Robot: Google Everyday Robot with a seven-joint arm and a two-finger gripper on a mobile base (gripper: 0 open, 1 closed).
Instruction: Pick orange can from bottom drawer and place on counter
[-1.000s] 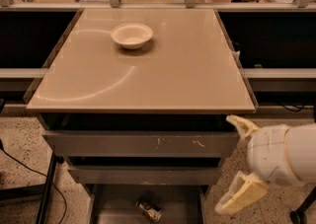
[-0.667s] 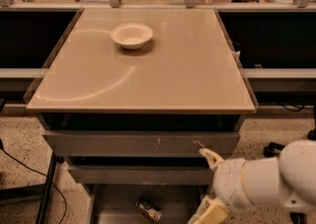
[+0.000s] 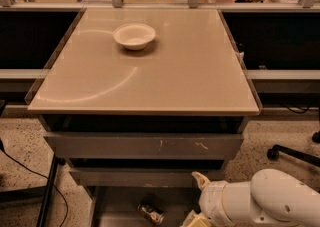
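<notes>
The orange can lies on its side on the grey floor of the open bottom drawer, at the bottom of the view, its shiny end facing right. My gripper is at the lower right, just right of the can and level with the drawer. One cream fingertip points up by the drawer front above; the other sits low by the frame's edge. The fingers are spread apart and hold nothing. The beige counter with its pale arc mark spreads above the drawers.
A white bowl sits on the counter's far left part. Two wider grey drawer fronts stand above the bottom drawer. A black cable and a dark post run over the speckled floor at left. A chair base is at right.
My arm has swung left and down from the right edge, bringing the gripper close to the can's right side in the bottom drawer. The can and bowl have not moved.
</notes>
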